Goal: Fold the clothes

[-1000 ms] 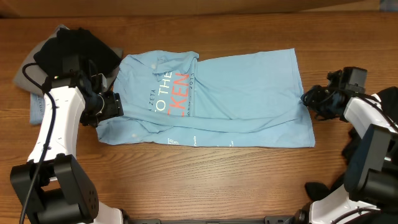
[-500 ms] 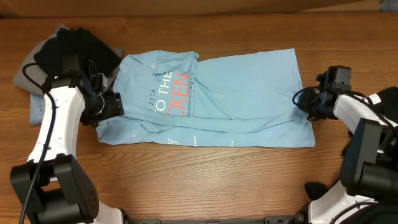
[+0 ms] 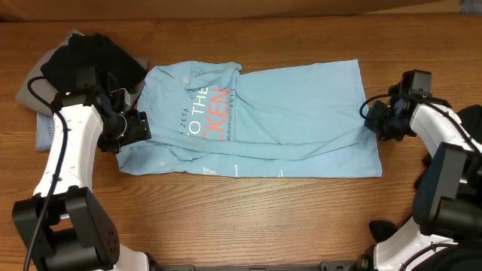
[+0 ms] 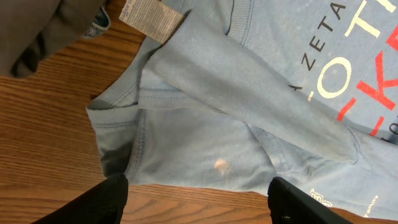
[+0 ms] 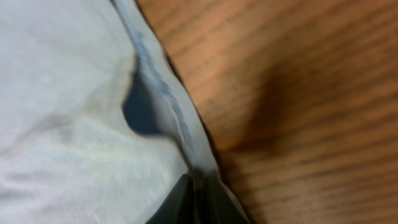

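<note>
The light blue T-shirt (image 3: 263,120) lies spread across the middle of the table, its white and orange-red lettering near the left end. My right gripper (image 3: 371,119) sits at its right hem. In the right wrist view that gripper (image 5: 198,202) is shut on the hem edge of the T-shirt (image 5: 74,112), and the cloth rises into a small fold just beyond the tips. My left gripper (image 3: 139,128) is at the shirt's left edge. In the left wrist view it (image 4: 199,202) stands open over the edge of the cloth, with the T-shirt's (image 4: 205,124) collar and folded sleeve just ahead.
A heap of black and grey garments (image 3: 83,60) lies at the back left, touching the shirt's corner; a white label (image 4: 149,15) shows there. Another dark garment (image 3: 471,120) lies at the right edge. Bare wood runs along the front.
My right gripper moved in to the shirt's right hem and shut on it, then shifted slightly toward the back. The left arm has hardly moved.
</note>
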Available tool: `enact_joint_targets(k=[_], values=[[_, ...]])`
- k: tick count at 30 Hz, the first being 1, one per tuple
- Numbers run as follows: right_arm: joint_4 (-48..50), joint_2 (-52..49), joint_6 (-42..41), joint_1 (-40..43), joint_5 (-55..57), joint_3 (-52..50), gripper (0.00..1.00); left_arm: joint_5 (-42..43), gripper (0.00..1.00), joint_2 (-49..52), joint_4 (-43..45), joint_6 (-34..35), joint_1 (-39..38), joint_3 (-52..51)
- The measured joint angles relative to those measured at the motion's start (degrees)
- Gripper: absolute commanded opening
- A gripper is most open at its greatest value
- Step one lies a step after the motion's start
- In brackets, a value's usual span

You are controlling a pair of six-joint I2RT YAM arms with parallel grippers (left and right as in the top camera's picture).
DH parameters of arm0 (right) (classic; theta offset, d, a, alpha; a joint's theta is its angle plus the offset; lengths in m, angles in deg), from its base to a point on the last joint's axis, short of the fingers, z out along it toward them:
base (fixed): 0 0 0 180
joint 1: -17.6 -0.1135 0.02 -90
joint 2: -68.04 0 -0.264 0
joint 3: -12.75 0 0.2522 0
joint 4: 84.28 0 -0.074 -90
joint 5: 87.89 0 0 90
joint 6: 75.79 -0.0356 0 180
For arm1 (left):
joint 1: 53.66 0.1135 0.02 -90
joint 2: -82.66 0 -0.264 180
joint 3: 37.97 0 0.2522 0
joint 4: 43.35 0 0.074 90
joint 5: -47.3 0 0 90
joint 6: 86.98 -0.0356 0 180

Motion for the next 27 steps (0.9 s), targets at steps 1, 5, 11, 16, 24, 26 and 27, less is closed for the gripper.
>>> enact_joint_targets(k=[1,5,11,16,24,26,27], values=[[-0.44,0.00,-0.17,0.00,0.48,0.02,0.06,0.00,0.75,0.00,0.00,0.00,0.00,0.00],[-1.81,0.00,-1.31,0.04,1.51,0.48,0.11,0.00,0.75,0.00,0.00,0.00,0.00,0.00],[-3.08,0.00,-1.40,0.04,1.86,0.81,0.04,0.00,0.75,0.00,0.15,0.00,0.00,0.00],[-3.69,0.00,-3.37,0.04,1.88,0.81,0.04,0.00,0.76,0.00,0.22,0.00,0.00,0.00],[-4.44,0.00,-11.89,1.99,-1.77,0.81,0.04,2.56,0.76,0.00,-0.81,-3.28,-0.07,0.00],[-4.39,0.00,-13.05,2.25,-2.40,0.81,0.04,4.17,0.77,0.00,-1.88,-4.94,-0.31,0.00],[-4.42,0.00,-13.29,2.25,-2.67,0.81,0.04,4.74,0.77,0.00,-2.38,-5.62,-0.61,0.00]])
